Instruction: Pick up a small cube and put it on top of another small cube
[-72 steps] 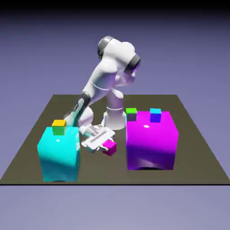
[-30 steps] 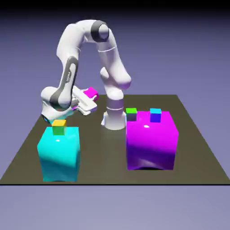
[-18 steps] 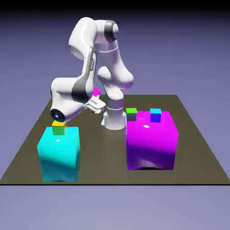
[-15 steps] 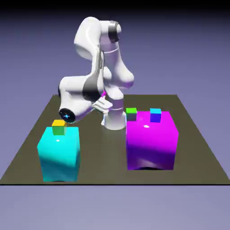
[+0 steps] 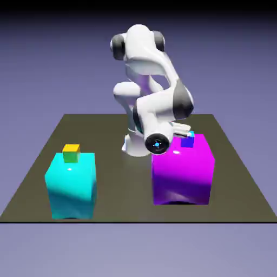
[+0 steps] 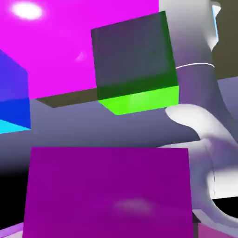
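Note small magenta cube (image 6: pixel 107 193) clamped in gripper (image 6: pixel 111 230), toward exterior view's right, hidden there behind arm (image 5: pixel 157 111). Expect light, stiff, possibly slippery handling; low fragility. Grip opposite flat faces squarely at mid-height; avoid edges and contact with green cube (image 6: pixel 135 56).

1. A white glare spot burns on the big magenta block (image 6: pixel 56 42) in the hand view; the exterior view shows only a small glint there.
2. The big cyan block (image 5: pixel 72 184) is bright above, darker below.
3. The backdrop (image 5: pixel 238 70) fades to black at the top.
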You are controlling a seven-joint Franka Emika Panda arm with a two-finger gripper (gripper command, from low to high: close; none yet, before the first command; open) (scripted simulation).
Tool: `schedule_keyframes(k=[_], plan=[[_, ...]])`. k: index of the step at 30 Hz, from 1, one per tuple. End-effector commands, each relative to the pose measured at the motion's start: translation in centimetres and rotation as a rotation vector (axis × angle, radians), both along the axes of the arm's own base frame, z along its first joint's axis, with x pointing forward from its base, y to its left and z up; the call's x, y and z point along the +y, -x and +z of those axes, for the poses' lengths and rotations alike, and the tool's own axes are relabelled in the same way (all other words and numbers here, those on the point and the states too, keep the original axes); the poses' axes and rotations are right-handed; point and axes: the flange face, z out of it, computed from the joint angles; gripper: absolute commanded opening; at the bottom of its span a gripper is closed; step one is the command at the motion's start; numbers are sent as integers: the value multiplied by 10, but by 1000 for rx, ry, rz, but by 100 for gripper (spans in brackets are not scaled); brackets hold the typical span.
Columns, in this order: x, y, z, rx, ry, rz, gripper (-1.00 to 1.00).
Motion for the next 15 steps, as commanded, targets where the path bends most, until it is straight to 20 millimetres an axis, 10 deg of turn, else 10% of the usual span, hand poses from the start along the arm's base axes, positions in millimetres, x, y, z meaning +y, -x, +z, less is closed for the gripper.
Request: schedule_keyframes(k=[1,4,12,13,15], plan=[[16,0,1,-9,-16,18,-100],[62,2,3,-33,-66,68,-100],[65,51,-30,-33,-65,68,-100],[65,51,-30,-33,-65,68,100],[65,43,-24,-33,-65,68,100]])
